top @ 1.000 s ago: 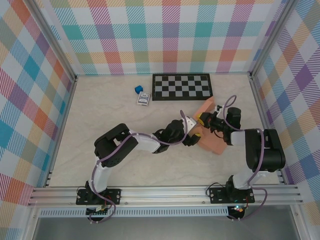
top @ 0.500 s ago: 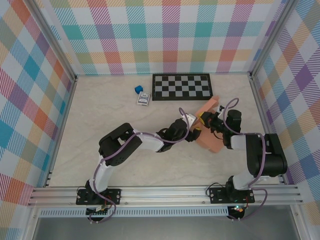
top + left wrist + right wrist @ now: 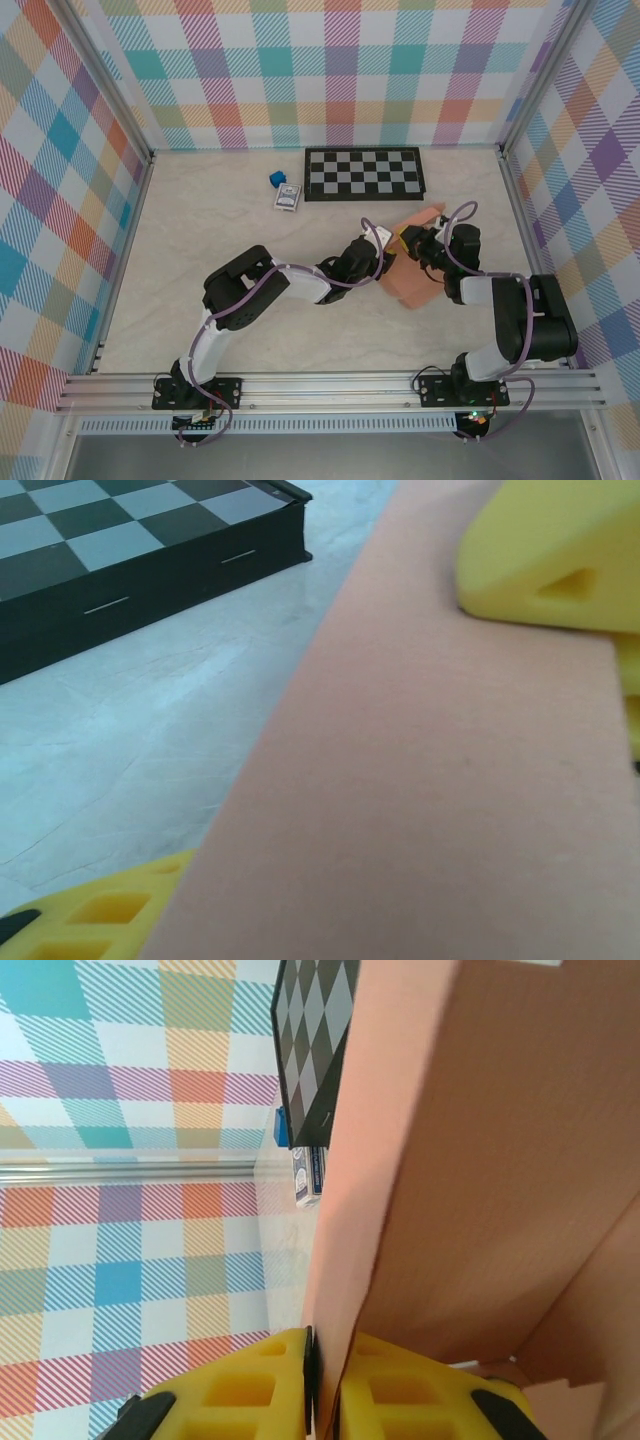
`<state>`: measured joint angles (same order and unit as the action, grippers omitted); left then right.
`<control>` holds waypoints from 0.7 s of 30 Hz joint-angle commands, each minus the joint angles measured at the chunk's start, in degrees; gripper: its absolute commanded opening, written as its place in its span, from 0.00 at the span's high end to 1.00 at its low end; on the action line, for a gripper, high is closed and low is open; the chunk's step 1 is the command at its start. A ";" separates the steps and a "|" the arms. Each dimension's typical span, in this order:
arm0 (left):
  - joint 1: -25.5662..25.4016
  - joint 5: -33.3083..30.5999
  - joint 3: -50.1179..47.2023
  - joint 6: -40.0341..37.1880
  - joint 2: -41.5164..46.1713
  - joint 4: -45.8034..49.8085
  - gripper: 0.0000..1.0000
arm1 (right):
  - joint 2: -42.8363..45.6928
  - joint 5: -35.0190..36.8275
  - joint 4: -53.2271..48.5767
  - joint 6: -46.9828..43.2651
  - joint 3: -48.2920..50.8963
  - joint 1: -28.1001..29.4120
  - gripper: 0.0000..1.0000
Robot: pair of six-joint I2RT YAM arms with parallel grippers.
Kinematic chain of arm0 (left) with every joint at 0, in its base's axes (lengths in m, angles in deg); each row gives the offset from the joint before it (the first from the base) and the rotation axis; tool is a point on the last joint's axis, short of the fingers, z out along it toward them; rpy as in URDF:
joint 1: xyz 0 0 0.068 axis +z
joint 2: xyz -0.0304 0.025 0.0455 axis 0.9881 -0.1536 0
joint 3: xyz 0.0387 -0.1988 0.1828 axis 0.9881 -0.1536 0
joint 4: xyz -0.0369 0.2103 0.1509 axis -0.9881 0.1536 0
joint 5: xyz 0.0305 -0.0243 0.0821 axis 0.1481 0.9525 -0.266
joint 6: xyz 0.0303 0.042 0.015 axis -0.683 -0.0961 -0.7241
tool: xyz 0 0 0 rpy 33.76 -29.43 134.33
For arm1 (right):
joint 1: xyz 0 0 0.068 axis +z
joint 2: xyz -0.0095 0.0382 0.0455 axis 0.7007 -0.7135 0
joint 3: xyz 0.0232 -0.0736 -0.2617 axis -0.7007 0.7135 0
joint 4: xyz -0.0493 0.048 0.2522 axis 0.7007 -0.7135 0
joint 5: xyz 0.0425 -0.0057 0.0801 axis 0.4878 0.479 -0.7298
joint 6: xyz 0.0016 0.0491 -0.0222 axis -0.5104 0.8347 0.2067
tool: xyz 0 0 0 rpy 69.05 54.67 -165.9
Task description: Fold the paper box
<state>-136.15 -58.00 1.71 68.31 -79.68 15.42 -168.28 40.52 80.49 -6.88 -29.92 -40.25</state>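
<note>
Salmon-orange paper box (image 3: pixel 418 285) right of centre on table (image 3: pixel 200 230), near chessboard (image 3: pixel 364 173), partly covered by both grippers, right gripper (image 3: pixel 322 1382) pinched tight on one upright wall, left gripper (image 3: pixel 386 262) straddling a panel, lower finger (image 3: pixel 90 920) half hidden, grip unclear.

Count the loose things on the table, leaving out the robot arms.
4: the chessboard at the back, a blue cube left of it, a card pack beside the cube, and the paper box right of centre. Smaller things may hide beneath it.
</note>
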 commanded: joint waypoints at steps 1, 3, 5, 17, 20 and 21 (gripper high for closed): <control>0.66 -4.56 0.41 -0.71 0.22 1.60 0.48 | 1.65 0.12 -2.53 -1.04 1.03 0.43 0.81; 0.66 -5.41 0.79 -1.16 0.16 2.85 0.50 | 2.42 -0.11 -3.94 -1.65 0.79 0.40 0.74; 0.66 -6.22 0.92 -1.30 0.02 3.48 0.54 | 3.48 -0.46 -5.67 -2.35 0.55 0.43 0.68; 1.85 -6.55 -0.88 -2.21 0.06 3.96 0.74 | 23.75 4.59 -43.38 -13.10 -4.77 0.19 0.46; 2.14 -6.54 -1.79 -2.60 0.68 4.00 0.74 | 25.88 7.16 -58.98 -18.78 -12.03 -0.48 0.45; 2.24 -6.41 -2.08 -2.78 1.01 4.03 0.74 | 25.73 7.27 -62.17 -20.56 -14.37 -0.83 0.45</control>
<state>-134.73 -63.46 1.41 66.78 -79.66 17.36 -143.67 45.15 34.89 -19.95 -38.34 -40.43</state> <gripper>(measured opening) 0.261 0.549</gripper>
